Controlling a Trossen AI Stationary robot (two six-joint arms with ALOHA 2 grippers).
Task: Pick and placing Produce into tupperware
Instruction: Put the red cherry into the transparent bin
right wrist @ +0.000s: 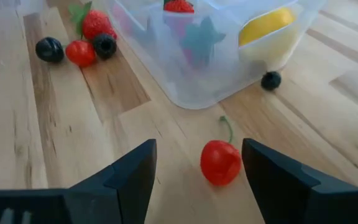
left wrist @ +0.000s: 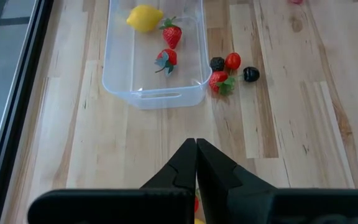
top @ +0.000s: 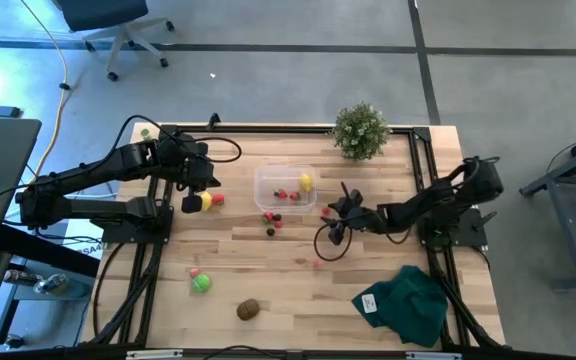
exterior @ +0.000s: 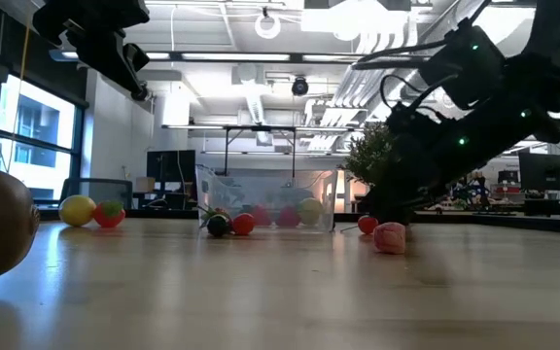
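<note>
Tupperware holds one lemon, two strawberries; one cherry lies at 12 o'clock between the wide right hand's fingers.

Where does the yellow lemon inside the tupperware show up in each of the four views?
High view: lemon at the tupperware's right end, centre of the table.
Low view: pale yellow blob seen through the clear wall, right side of the box.
Left wrist view: near the top edge, left of a strawberry.
Right wrist view: upper right, behind the clear wall.
Shared landmark: the tupperware itself.
</note>
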